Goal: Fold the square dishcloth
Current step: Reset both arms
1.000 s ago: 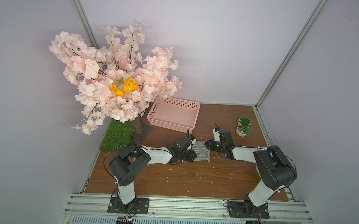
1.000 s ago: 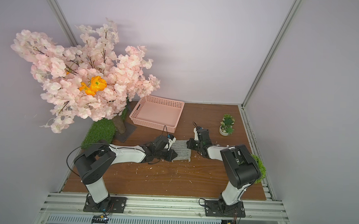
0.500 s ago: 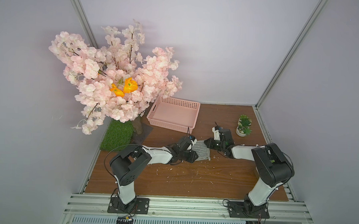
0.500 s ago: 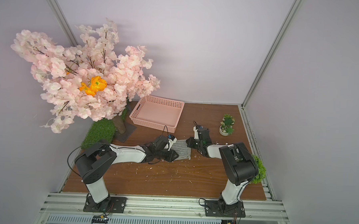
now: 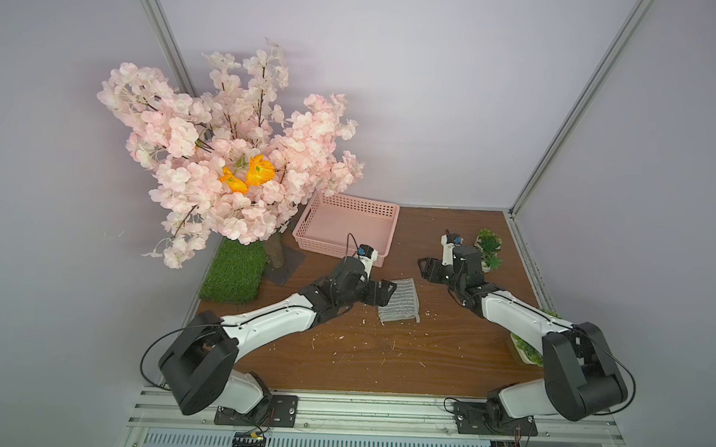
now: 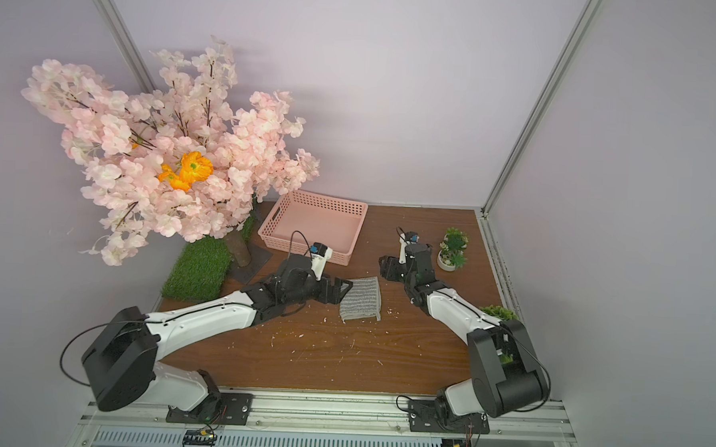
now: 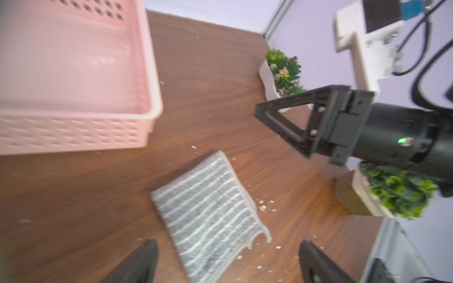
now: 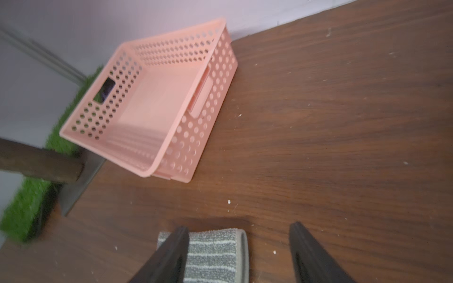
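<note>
Brown wooden table [image 5: 363, 357] carries pink basket [image 5: 330, 248], grass mat [image 5: 231, 275], potted succulents [image 5: 488, 249], crumbs [image 7: 262, 207]; folded striped dishcloth [image 5: 400, 301] mid-table.

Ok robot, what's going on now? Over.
Left gripper open, right gripper open, both empty. Cloth folded, flat on table. Basket apart from it.

We are seeing the dishcloth [image 5: 400, 301] lying on the table's [image 5: 383, 358] middle. The basket [image 5: 334, 248] is sitting behind it, leftward. The left gripper [image 5: 389, 294] is hanging over the dishcloth's left edge; the right gripper [image 5: 424, 271] is hanging rightward, further back. The blossom tree [image 5: 226, 165] is standing back left, the grass mat [image 5: 231, 275] lying left of its trunk. A potted succulent [image 5: 488, 249] is sitting back right, a second potted plant [image 5: 527, 348] at the right edge, nearer us.
</note>
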Controlling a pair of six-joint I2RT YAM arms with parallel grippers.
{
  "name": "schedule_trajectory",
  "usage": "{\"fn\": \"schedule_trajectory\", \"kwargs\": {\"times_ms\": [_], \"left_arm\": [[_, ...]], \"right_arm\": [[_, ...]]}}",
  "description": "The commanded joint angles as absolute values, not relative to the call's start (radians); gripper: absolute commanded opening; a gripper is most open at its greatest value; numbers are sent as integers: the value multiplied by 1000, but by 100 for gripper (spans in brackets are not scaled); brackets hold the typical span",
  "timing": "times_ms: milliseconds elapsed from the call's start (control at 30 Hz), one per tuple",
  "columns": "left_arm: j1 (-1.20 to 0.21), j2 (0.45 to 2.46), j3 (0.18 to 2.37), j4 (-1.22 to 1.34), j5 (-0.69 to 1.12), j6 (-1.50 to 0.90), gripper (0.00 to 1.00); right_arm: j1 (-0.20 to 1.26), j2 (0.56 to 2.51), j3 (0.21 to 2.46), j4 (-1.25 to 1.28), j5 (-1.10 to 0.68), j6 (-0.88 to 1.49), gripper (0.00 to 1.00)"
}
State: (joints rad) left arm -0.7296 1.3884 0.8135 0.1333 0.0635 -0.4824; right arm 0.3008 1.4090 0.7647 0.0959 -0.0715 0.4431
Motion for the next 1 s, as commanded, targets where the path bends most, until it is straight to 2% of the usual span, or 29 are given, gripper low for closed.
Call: {"fn": "schedule_trajectory", "kwargs": {"times_ms": [0,33,67,333,633,767,967], "left_arm": [[-675,1323,752,83,-115,-497,100],[-663,1304,735,84,-148,-497,100],[-647,1290,715,87,-171,-498,100],[-446,1190,557,150,-236,-538,100],[-233,1087,453,276,-253,-541,100],[-178,1056,419,331,-255,-521,100],[-162,1049,379,453,-299,-408,100]], "right_arm": [[290,1328,745,60,101,390,88],[290,1304,738,60,133,384,96],[288,1280,730,60,170,377,99],[248,1202,659,122,362,303,99],[226,1141,392,543,443,163,99],[206,1150,306,728,449,95,99],[125,1249,256,875,397,87,99]]}}
